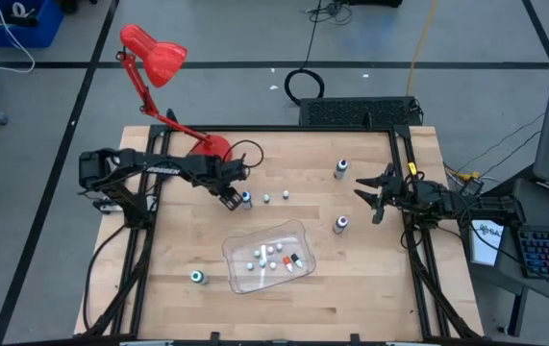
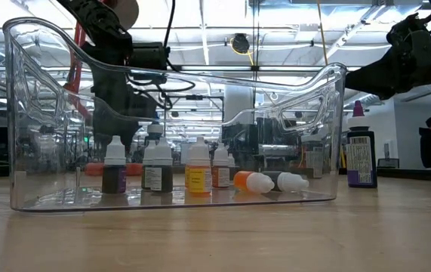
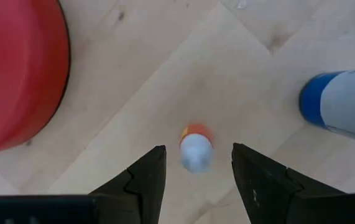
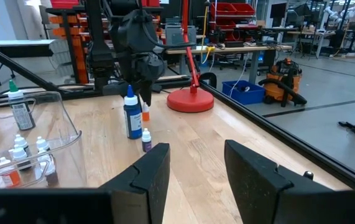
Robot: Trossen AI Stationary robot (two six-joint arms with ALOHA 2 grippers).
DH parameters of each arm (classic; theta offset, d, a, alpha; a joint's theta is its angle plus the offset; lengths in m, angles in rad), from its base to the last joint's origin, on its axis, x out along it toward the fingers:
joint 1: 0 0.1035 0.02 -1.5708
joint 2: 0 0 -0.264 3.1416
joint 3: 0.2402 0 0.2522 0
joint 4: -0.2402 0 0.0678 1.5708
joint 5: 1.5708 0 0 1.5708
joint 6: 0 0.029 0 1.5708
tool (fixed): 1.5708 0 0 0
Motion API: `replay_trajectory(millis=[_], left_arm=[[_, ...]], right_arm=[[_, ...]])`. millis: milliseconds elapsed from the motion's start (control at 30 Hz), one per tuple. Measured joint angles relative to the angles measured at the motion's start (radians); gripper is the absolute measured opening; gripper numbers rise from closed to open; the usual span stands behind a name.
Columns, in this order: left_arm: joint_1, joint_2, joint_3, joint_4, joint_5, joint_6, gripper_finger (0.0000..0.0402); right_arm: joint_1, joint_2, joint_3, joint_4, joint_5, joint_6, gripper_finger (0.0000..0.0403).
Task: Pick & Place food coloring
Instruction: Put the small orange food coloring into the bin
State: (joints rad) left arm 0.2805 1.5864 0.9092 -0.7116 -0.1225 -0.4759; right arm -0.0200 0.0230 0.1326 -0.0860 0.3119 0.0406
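We are hovering the left gripper (image 3: 194,167), jaws parted and empty, over a small orange-bodied food coloring bottle (image 3: 195,147) mid-frame on the counter (image 3: 239,68), straddling it for a grasp; the right gripper (image 1: 377,192) is waiting open at right, holding nothing

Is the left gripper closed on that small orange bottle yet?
No, open. In the left wrist view the left gripper straddles the orange bottle, which stands upright on the table with gaps either side.
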Motion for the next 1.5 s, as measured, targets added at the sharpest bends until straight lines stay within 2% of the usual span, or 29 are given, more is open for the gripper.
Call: replay_trajectory(millis=[733,833,1067,1500], left_arm=[[0.001,0.000,0.000,0.010,-0.018,0.046,0.0184],[0.001,0.000,0.001,0.010,-0.009,0.046,0.0162],[0.001,-0.002,0.002,0.010,0.033,0.046,0.0053],[-0.010,-0.016,0.002,0.002,0.030,0.058,0.0047]], right_arm=[[0.000,0.000,0.000,0.000,0.000,0.000,0.0141],[0.000,0.000,0.000,0.000,0.000,0.000,0.0141],[0.000,0.000,0.000,0.000,0.000,0.000,0.0141],[0.000,0.000,0.000,0.000,0.000,0.000,0.0141]])
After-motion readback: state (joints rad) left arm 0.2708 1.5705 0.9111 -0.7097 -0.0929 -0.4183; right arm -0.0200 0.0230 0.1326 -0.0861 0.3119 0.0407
